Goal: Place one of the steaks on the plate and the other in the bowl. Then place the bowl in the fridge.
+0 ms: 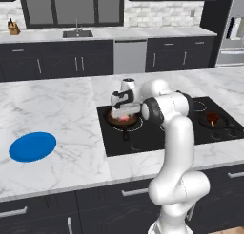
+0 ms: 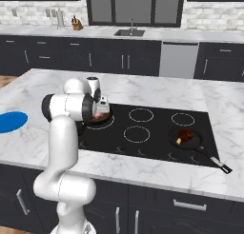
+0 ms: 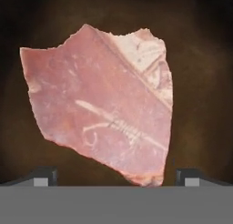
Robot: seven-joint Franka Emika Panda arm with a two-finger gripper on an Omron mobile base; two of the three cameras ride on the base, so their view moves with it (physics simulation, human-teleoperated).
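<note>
Directly beneath the tool (image 3: 116, 175), whose jaws stand wide apart, lies a pink steak (image 3: 102, 109) in a skillet (image 1: 125, 121).

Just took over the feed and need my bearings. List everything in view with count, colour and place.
steaks: 2; pink one in the left skillet, dark one in the right skillet
plate: 1, blue, island counter, left of the cooktop
cooktop: 1, black, on the island
sink: 1, back counter
dishwasher: 1, grey, back cabinets
fridge: 1, grey, far right
hand: 1, open, over the pink steak
</note>
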